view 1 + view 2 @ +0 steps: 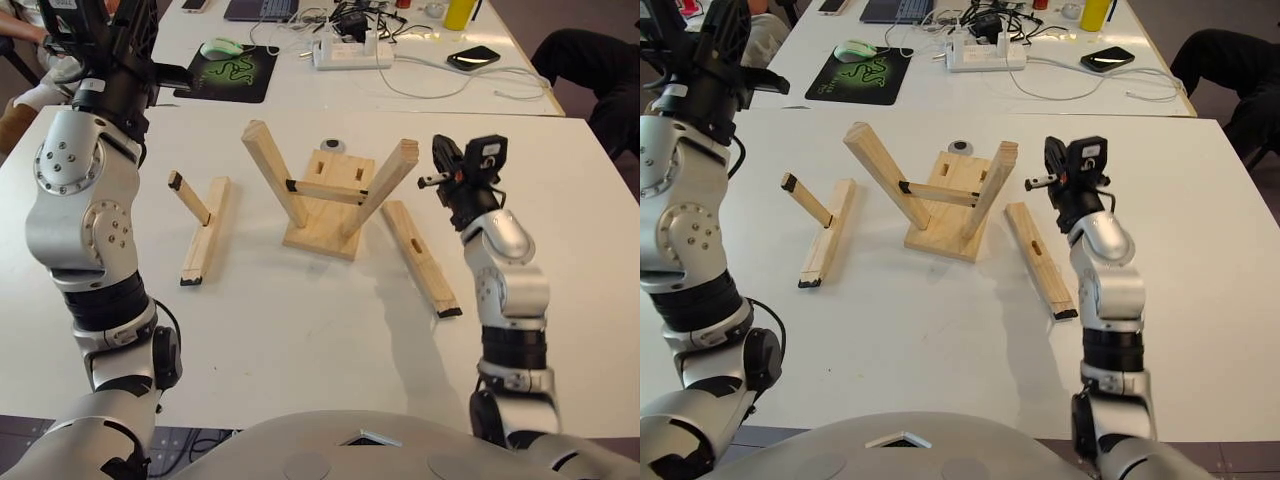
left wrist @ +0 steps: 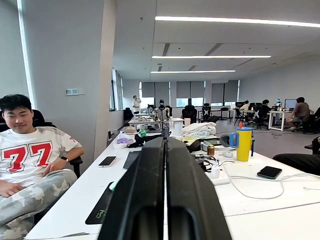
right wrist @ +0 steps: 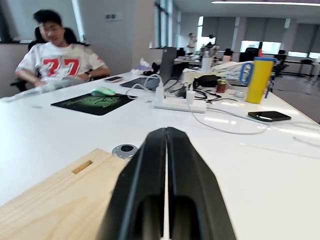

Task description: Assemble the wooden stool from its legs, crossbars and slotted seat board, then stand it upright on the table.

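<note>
**Right claw** [image 3: 166, 132]: fingers pressed together, gripping nothing, raised over the surface [image 1: 300, 340]. The seat board [image 1: 322, 238] lies near its left side and carries two splayed legs [image 1: 272, 170] joined by a crossbar [image 1: 328, 192]. A loose leg [image 1: 420, 257] lies near this claw, on the robot's side.

**Left claw** [image 2: 164, 142]: likewise closed and empty, held high. A leg with crossbar stub [image 1: 208, 235] lies below it, rightward.

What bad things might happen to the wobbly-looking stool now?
The upright legs in the seat board lean apart, so a nudge might tip them out. The right gripper hovers close to one, fingers shut, and may bump it. The loose leg lies beside the right arm, which might sweep it away.
</note>
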Tool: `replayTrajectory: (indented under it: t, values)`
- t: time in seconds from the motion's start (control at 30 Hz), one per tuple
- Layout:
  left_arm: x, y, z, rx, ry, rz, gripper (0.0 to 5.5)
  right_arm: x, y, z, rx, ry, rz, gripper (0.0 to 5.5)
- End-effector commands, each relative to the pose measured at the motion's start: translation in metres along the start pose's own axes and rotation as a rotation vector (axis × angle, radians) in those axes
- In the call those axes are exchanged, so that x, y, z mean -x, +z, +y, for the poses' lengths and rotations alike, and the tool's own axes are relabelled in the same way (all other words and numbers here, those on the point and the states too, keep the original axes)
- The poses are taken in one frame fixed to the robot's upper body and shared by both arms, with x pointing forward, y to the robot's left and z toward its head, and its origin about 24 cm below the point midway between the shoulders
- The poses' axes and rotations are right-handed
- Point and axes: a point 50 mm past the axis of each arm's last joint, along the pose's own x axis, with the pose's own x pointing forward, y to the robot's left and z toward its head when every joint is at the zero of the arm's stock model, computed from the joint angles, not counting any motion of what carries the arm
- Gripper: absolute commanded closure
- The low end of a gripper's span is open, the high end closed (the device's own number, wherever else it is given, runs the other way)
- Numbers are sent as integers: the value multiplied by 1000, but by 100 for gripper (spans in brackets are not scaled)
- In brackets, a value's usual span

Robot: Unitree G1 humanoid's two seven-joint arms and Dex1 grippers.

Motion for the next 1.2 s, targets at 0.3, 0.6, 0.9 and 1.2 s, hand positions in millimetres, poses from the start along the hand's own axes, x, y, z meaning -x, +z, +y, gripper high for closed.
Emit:
replayTrajectory:
  t: [0.3,0.6,0.9,1.2]
  values:
    - [15,25,6,9,70,-71,546,-4,-14,6,274,572,326,550]
    - [15,40,1,0,70,-112,546,32,2,89,193,851,295,550]
    - [20,49,2,-2,109,-143,546,20,29,127,136,922,200,550]
    - [25,48,6,-4,153,-142,546,-26,21,34,531,658,296,550]
